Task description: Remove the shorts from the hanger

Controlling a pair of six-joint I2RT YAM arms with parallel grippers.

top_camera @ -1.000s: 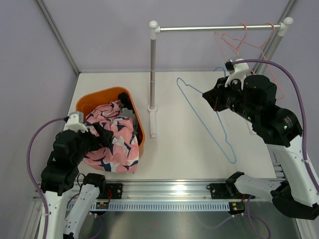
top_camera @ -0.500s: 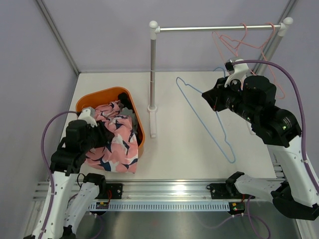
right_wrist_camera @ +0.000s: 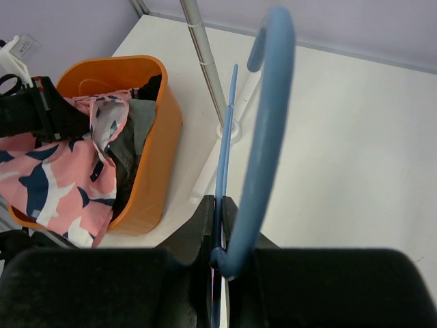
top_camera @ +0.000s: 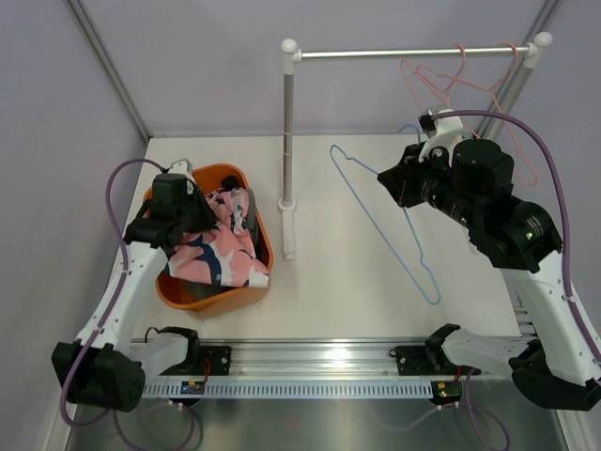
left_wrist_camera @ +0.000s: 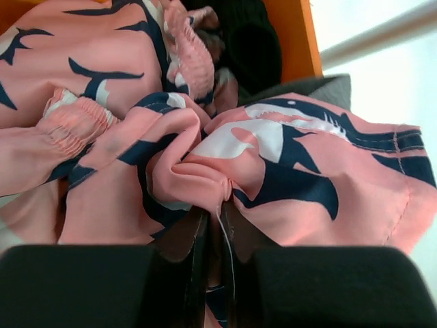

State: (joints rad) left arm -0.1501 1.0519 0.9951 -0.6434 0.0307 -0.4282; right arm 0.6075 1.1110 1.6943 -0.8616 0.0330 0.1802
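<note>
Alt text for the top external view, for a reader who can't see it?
The left gripper is shut on pink patterned shorts, bunched over an orange basket at left. The right gripper holds a bare blue hanger above the white table, with a pink hanger on the rail behind.

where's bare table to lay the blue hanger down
Bare table between the rack foot and the blue hanger, and along the near edge. Crowded left: orange basket, shorts, left gripper.
</note>
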